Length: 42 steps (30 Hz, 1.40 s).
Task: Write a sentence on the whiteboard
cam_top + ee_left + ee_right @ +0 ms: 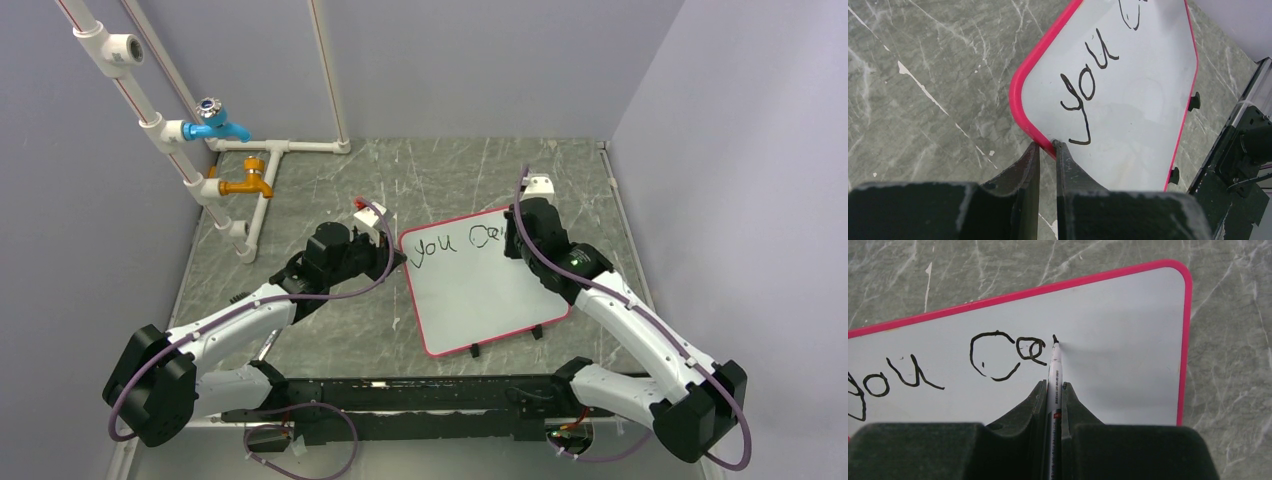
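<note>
Whiteboard (480, 300) stood tilted on table (330, 190), skewed. Our left gripper (1047, 146) jaws pinched its pink corner rim. Right gripper (1053, 390) jaws were clamped on marker (1054, 371), tip on board after "you C.." (rest illegible). We judged: light even pressure, short strokes, firm pinch.

On whiteboard (490, 295): black handwriting (923, 375) along its 12 o'clock edge. "you" near the 10 o'clock corner, then "C" plus a looped "a" or "e", can't tell which. Fine print on marker (1054, 377) barrel, too small to read.
</note>
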### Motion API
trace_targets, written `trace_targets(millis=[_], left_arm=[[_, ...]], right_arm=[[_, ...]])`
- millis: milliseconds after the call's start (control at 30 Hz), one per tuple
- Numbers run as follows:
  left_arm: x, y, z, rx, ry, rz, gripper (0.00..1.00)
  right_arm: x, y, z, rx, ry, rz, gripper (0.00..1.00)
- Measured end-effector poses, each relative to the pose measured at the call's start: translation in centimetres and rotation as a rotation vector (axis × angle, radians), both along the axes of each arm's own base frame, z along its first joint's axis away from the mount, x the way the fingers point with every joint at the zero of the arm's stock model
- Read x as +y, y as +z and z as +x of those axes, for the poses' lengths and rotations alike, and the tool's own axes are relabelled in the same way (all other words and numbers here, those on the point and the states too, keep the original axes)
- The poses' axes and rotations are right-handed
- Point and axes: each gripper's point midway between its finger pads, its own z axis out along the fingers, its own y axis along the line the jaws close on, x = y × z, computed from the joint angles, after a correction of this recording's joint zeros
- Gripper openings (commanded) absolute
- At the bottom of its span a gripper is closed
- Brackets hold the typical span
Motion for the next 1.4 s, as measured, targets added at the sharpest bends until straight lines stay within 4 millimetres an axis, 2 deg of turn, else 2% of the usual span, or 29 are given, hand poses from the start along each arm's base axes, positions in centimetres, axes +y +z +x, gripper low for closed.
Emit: trace_targets(millis=[567, 967, 1400], left_arm=[[0.0, 0.0, 0.0, 0.001, -0.002, 0.001, 0.00], [0.0, -0.1, 0.0, -0.001, -0.002, 0.004, 0.00], [0.0, 0.0, 0.0, -0.002, -0.002, 0.004, 0.00]], right_arm=[[-1.0, 0.5, 0.7, -0.013, -0.035, -0.017, 0.00], [-1.6, -0.5, -1.0, -0.004, -0.042, 0.013, 0.00], [-2.2, 0.4, -2.4, -0.014, -0.044, 0.042, 0.00]])
